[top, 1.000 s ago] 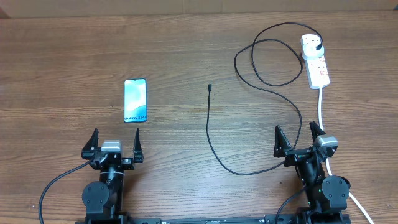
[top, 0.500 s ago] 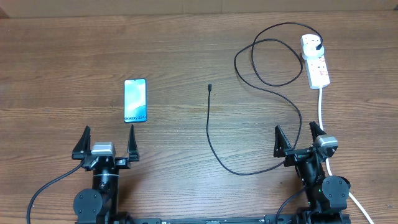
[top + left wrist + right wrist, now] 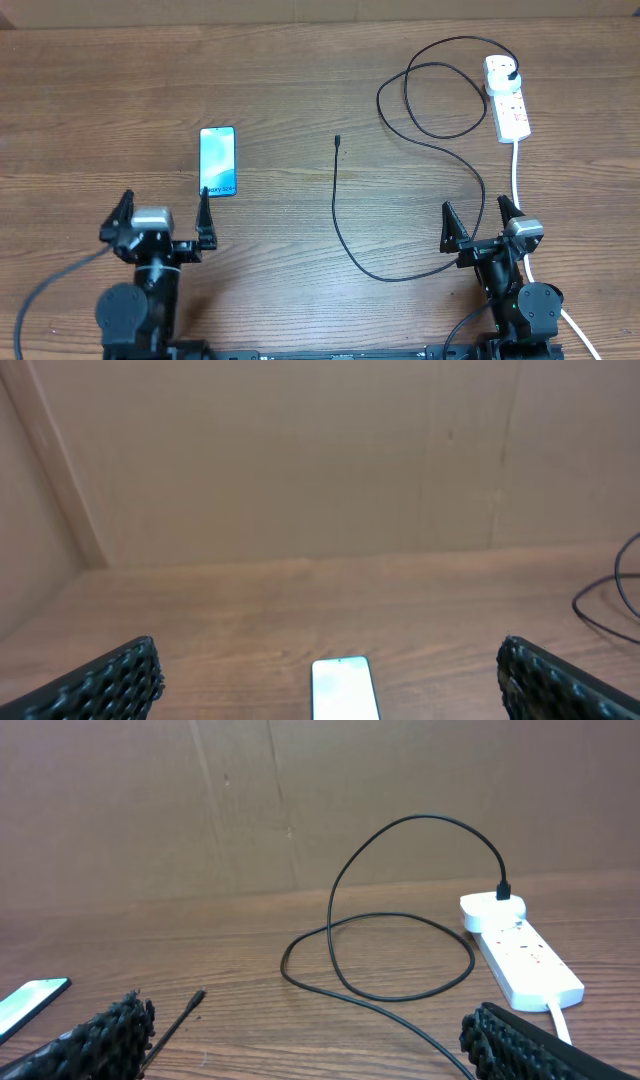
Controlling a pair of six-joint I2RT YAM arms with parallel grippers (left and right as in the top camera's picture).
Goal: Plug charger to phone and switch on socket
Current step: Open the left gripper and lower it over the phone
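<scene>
Phone (image 3: 218,161) just ahead of left fingers (image 3: 204,215) | left fingers apart | right fingers (image 3: 449,228) apart

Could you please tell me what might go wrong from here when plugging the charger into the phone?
The connector tip is tiny and lies flat, so the open right gripper could miss it or pinch it skewed. The phone lies loose, so pushing the connector in may slide it unless the open left gripper steadies it. The charger cable loops up to the power strip; pulling the tip far might tug that plug.
</scene>
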